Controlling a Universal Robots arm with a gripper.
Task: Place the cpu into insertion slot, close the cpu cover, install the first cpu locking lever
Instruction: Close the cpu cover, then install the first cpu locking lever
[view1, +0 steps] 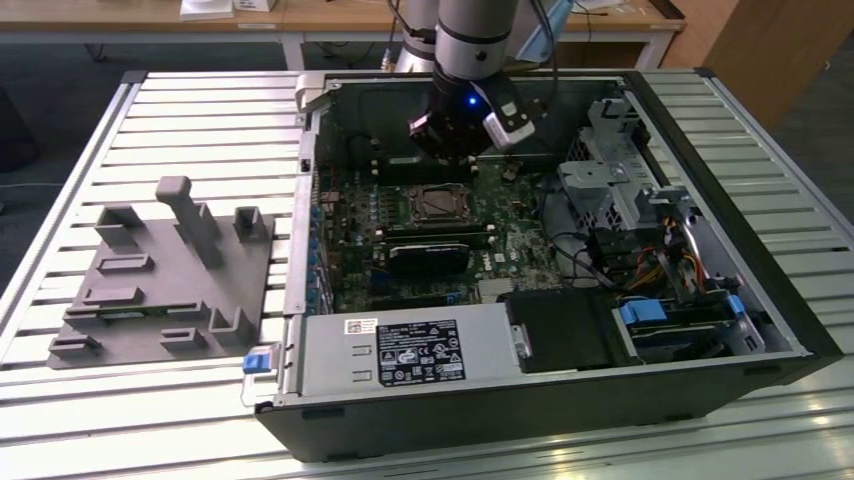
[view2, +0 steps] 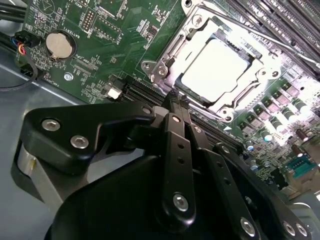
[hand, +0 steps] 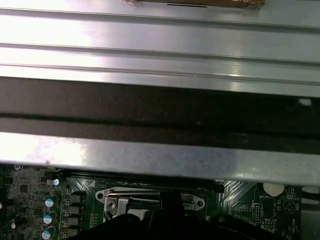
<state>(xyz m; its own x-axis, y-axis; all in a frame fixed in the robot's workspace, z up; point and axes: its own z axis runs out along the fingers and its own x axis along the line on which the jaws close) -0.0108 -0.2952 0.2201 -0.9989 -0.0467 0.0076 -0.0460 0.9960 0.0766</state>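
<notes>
One black gripper (view2: 173, 100) with its fingers pressed together and nothing between them, poised at the socket's edge.

Just beyond its fingertips the small flat square silver-grey cpu (view2: 215, 67) lies in the square metal-rimmed insertion slot (view2: 184, 90) on the green motherboard (view2: 95, 55), with the thin silvery metal cpu cover (view2: 260, 62) lying flat around it; a round coin battery (view2: 59, 44) sits well off to one side.
</notes>
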